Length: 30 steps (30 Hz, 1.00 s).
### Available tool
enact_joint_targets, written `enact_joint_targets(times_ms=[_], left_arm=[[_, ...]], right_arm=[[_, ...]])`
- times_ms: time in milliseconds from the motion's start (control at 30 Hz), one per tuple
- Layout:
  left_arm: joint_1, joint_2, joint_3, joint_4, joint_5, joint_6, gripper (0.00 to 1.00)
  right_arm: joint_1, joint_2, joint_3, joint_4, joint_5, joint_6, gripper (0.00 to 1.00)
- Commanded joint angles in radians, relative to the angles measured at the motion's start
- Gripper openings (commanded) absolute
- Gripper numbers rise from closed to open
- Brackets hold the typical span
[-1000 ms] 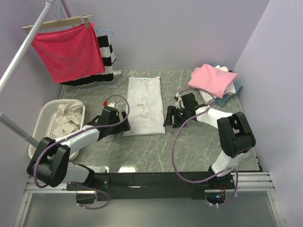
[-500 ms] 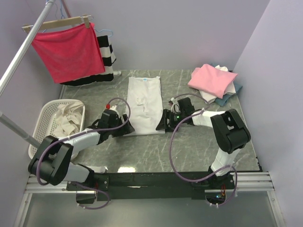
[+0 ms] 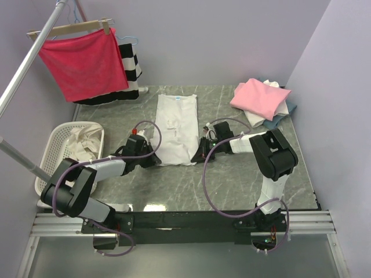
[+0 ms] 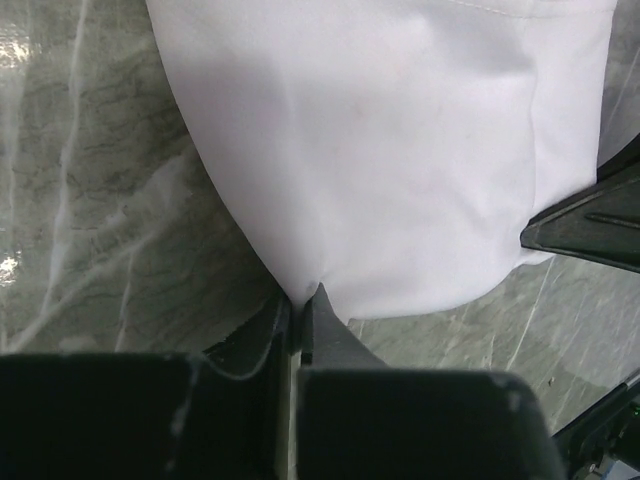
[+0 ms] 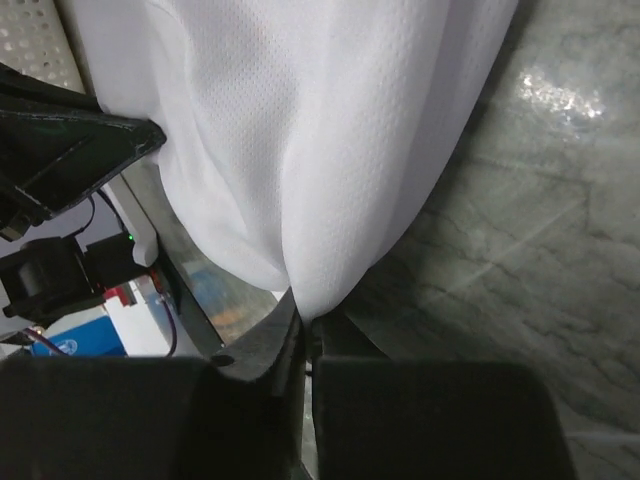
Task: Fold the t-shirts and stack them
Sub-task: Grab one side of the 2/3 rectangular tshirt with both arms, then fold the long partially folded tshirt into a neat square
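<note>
- Top view: the white t-shirt [image 3: 175,130] lies flat at the centre of the desk [image 3: 249,174], collar toward 12 o'clock and hem toward 6 o'clock. It reads as a narrow strip, so I judge the sides and sleeves to be folded in.
- The left end effector [image 3: 152,158] sits at the hem's 7 o'clock corner. In the left wrist view its jaws are closed to a sliver on a pinch of the white cloth.
- The right end effector [image 3: 199,154] sits at the hem's 5 o'clock corner. The right wrist view shows the same, with the jaws pressed together and the fabric edge caught between them.
- Step in hand, as I judge it: both hem corners are gripped for the crosswise fold, which would carry the hem toward the collar at 12 o'clock. The cloth puckers at and between the two pinches, and is creased near its middle.
- Done: a stack [image 3: 279,117] stands at 2 o'clock, with the pink t-shirt [image 3: 261,97] folded on top and white and blue-grey layers showing beneath.
- Left: the crosswise fold, then carrying this shirt over to the stack.
- The basket [image 3: 51,152] at 9 o'clock holds pale crumpled cloth. I cannot tell whether it includes further shirts.
- Outside the job: the red cloth [image 3: 84,61] and the striped garment [image 3: 132,66], both hanging at 11 o'clock.
</note>
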Motion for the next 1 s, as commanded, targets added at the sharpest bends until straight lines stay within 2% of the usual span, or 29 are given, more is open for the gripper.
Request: enact_joint_targets(times_ms=[0,200,300,433,567,767,967], left_arm=[[-0.004,0.004,0.013,-0.094,-0.004,0.029,0.01],[-0.025,-0.095,0.008,-0.220,0.006,0.029,0.01],[-0.094,-0.155,-0.010,-0.262,0.003,-0.025,0.01],[-0.255,-0.238,-0.009,-0.353,-0.074,-0.123,0.01],[-0.272,-0.336,0.019,-0.461,-0.119,-0.149,0.01],[-0.283,-0.455,0.090,-0.608,-0.181,-0.180,0.01],[-0.282,-0.367,0.226,-0.618,-0.291,-0.123,0.01]], right_arm=[[0.010,0.030,-0.010,-0.026,0.100,-0.024,0.00],[0.010,-0.091,-0.071,-0.098,0.100,-0.063,0.00],[0.018,-0.160,-0.123,-0.130,0.071,-0.088,0.00],[0.038,-0.292,-0.217,-0.156,0.049,-0.103,0.00],[0.073,-0.409,-0.251,-0.230,0.035,-0.142,0.00],[0.104,-0.582,-0.223,-0.340,0.029,-0.188,0.00],[0.098,-0.552,-0.090,-0.380,0.086,-0.229,0.00]])
